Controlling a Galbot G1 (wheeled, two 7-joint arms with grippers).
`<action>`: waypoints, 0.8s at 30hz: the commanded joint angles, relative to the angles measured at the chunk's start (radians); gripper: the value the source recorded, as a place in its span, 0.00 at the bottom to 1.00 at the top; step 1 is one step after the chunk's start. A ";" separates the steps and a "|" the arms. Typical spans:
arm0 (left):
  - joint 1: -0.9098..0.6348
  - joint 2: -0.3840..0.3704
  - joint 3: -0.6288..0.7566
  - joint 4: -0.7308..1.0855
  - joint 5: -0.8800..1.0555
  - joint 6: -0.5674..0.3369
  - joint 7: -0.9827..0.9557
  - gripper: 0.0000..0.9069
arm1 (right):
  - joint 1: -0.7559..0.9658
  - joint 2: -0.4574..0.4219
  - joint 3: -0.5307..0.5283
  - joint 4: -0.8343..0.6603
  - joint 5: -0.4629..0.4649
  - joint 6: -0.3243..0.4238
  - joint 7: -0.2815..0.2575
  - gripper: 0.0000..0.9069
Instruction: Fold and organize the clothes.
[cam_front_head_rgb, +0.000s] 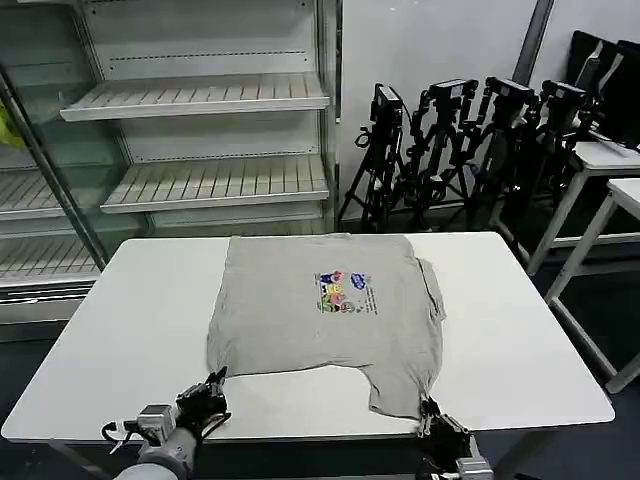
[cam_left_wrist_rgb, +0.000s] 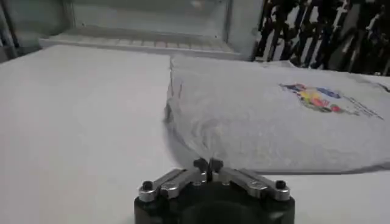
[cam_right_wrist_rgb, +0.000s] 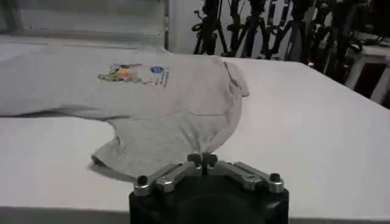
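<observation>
A light grey short-sleeved shirt (cam_front_head_rgb: 320, 310) lies spread on the white table (cam_front_head_rgb: 130, 330), with a small multicoloured print (cam_front_head_rgb: 345, 292) on its chest. The near hem is drawn toward the table's front edge at both corners. My left gripper (cam_front_head_rgb: 214, 384) is at the near left corner, jaws shut with a point of shirt (cam_left_wrist_rgb: 256, 128) fabric pinched between them, seen from the left gripper (cam_left_wrist_rgb: 208, 164) itself. My right gripper (cam_front_head_rgb: 430, 412) is at the near right corner, shut on a pulled-out flap of the shirt (cam_right_wrist_rgb: 170, 115); the fabric runs straight into the right gripper (cam_right_wrist_rgb: 202, 159).
A glass-fronted shelf unit (cam_front_head_rgb: 200, 130) stands behind the table on the left. Several black tripods (cam_front_head_rgb: 460, 140) are lined up behind on the right, beside other white tables (cam_front_head_rgb: 615, 170). Bare tabletop lies on both sides of the shirt.
</observation>
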 joint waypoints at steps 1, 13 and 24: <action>0.109 -0.007 -0.006 -0.187 0.030 -0.002 -0.006 0.01 | -0.167 -0.023 0.012 0.213 -0.017 0.029 0.005 0.00; 0.279 -0.009 -0.075 -0.338 0.038 -0.002 -0.022 0.01 | -0.219 -0.042 0.036 0.279 -0.021 0.047 0.014 0.00; 0.122 0.042 -0.072 -0.252 0.002 -0.009 -0.033 0.01 | 0.162 -0.099 0.053 0.114 0.127 0.029 0.048 0.00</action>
